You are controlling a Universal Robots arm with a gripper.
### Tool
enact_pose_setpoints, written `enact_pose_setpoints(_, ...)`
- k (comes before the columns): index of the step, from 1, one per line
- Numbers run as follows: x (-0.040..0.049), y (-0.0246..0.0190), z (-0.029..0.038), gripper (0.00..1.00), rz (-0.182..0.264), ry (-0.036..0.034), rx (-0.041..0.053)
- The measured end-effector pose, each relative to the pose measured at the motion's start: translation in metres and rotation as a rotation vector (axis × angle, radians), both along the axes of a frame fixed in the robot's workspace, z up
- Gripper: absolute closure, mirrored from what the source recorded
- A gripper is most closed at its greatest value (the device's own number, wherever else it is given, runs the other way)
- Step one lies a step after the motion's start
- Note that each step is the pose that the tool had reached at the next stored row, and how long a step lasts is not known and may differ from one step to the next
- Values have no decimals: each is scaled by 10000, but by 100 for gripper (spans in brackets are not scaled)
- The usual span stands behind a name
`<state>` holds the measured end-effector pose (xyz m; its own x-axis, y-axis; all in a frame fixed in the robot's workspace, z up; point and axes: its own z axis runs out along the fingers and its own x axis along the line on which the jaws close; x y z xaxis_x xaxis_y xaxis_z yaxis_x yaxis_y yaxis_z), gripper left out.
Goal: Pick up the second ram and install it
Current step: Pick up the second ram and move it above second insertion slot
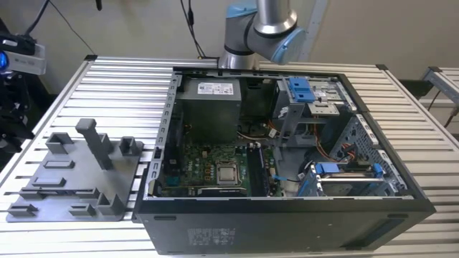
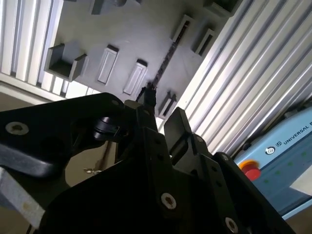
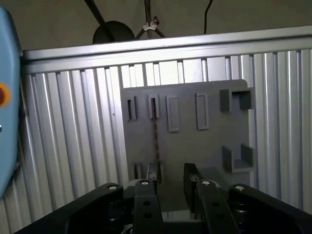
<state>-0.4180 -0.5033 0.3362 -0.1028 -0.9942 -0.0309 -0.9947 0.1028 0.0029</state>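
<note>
The second ram [image 3: 156, 132] stands on its long edge in the slots of the grey fixture plate [image 3: 204, 146], and it looks like a thin dark strip from above. In the second wrist view the same strip [image 2: 165, 62] runs across the plate [image 2: 122, 34]. My gripper [image 3: 171, 176] hangs well above the plate, open, with nothing between its fingers. One fingertip [image 3: 153, 171] lines up over the near end of the ram. In the second wrist view the gripper [image 2: 163, 109] sits just short of the strip's end.
The open computer case [image 1: 287, 161] lies on the slatted table [image 1: 122, 91], with its motherboard [image 1: 215, 166] facing up. The fixture plate [image 1: 79, 183] with upright posts is at the exterior view's left of the case. A blue and grey pendant [image 2: 278, 161] is beside the table.
</note>
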Motion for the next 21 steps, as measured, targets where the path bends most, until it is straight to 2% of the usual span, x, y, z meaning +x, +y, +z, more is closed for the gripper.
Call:
enact_pose_setpoints(4, -15, -9, -55, 64, 284, -1, 40)
enact_pose_setpoints(13, -21, -21, -178, 64, 588, 16, 53)
enact_pose_setpoints(21, -21, -22, -296, 64, 701, 86, 55)
